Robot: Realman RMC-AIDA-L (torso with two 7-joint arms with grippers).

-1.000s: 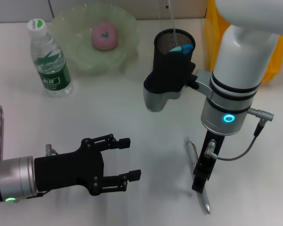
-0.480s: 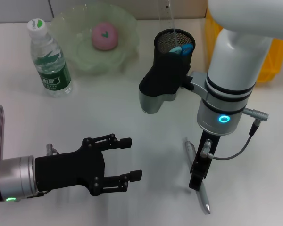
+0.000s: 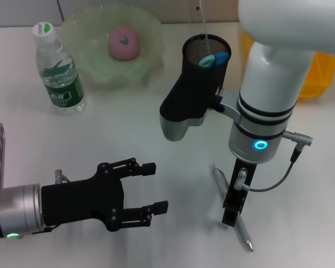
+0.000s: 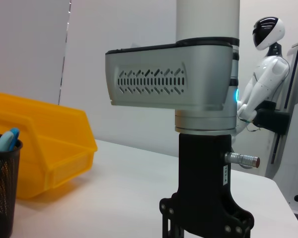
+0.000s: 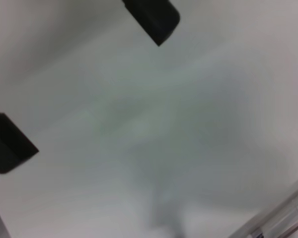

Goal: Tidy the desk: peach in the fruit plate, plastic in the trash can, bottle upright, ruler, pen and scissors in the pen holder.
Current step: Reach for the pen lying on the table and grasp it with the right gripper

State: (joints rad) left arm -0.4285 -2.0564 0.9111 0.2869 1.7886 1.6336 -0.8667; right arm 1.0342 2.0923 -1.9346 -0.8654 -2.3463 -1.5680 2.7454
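On the desk (image 3: pixel 128 128) before you, the pen (image 3: pixel 234 220) lies under the right gripper (image 3: pixel 230 215), fingers partly open; the left gripper (image 3: pixel 151 195) hovers open. The bottle (image 3: pixel 58 70) label is unreadable.

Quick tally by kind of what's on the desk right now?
Bottle: 1
Fruit plate: 1
Peach: 1
Pen holder: 1
Scissors: 1
Ruler: 1
Pen: 1
Yellow bin: 1
Total: 8
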